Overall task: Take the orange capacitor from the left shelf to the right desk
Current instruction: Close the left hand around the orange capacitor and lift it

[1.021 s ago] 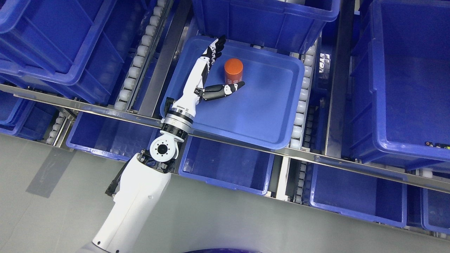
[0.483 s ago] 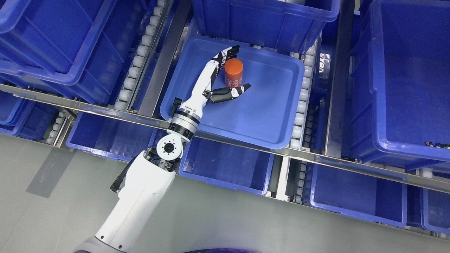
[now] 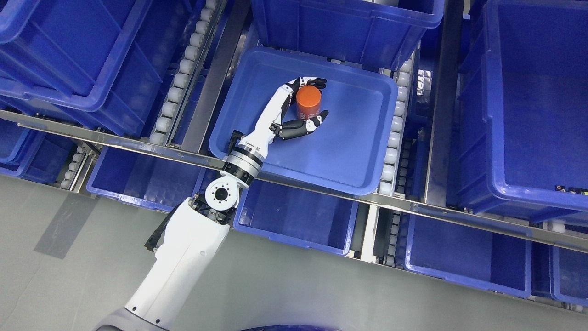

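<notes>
Grey smooth flooring (image 3: 69, 276) runs under a metal roller-rail shelf rack (image 3: 321, 187) packed with deep blue plastic bins (image 3: 528, 115) on several levels. Among them sits a shallow blue plastic tray (image 3: 349, 138), well lit and otherwise bare. Up from the lower left reaches the white-shelled left arm (image 3: 183, 257), its left hand (image 3: 301, 106) inside the tray. Its black-and-white fingers (image 3: 312, 82) curl round the far side of the small orange cylindrical capacitor (image 3: 308, 102), the thumb pressing from the near side, so the hand seems closed about it. The capacitor stands upright toward the tray's back left. This looks like the grasping step; next comes a firm lift clear of the tray's rim before carrying rightward.
</notes>
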You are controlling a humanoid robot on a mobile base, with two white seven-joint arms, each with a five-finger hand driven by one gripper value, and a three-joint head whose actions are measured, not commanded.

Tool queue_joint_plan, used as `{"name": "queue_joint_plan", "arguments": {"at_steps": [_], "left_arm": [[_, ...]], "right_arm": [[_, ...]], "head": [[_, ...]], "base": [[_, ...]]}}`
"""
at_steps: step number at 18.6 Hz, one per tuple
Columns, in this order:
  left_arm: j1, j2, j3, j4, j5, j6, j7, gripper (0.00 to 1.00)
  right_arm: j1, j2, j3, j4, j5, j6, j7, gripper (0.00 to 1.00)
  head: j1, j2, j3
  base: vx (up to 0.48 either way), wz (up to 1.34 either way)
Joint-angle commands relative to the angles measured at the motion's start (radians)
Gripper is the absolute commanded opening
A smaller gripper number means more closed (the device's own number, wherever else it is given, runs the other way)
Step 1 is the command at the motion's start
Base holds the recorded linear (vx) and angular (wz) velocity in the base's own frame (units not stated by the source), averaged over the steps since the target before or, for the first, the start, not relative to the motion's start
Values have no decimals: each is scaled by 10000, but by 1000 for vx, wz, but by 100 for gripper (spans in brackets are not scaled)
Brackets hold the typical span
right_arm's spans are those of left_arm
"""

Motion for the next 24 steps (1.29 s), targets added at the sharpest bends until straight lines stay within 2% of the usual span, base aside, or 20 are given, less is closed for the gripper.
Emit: {"name": "queue_joint_plan", "arguments": {"at_steps": [1,4,8,12,16,19,24], "left_arm": [[-10,174,381,746,215,-745,-21,19],[-10,174,504,777,368,-1420,9,0],[-25,174,765,488,582,-1805,25,0],[-331,174,1331,-1732,1135,-1821,25,0],[-210,174,2022,-3224,1151,-1974,25,1],[310,174,2360,-3716,1151,-2051,10,2],[1217,174,2346,-3733,1151,-2986,-21,2]], "right_arm": [[-15,-175,-107,-337,46,6,-8,100],[-15,-175,-107,-337,46,6,-8,100],[-15,-175,-107,-337,46,6,-8,100],[-15,-175,-107,-337,46,6,-8,100],[-15,-175,-107,-337,46,6,-8,100],[-15,-175,-107,-337,46,6,-8,100],[-15,-175,-107,-337,46,6,-8,100]], "head": [[0,0,0],[0,0,0],[0,0,0],[0,0,0],[0,0,0],[0,0,0],[0,0,0]], "base": [[0,0],[0,0],[0,0],[0,0],[0,0],[0,0],[0,0]]}}
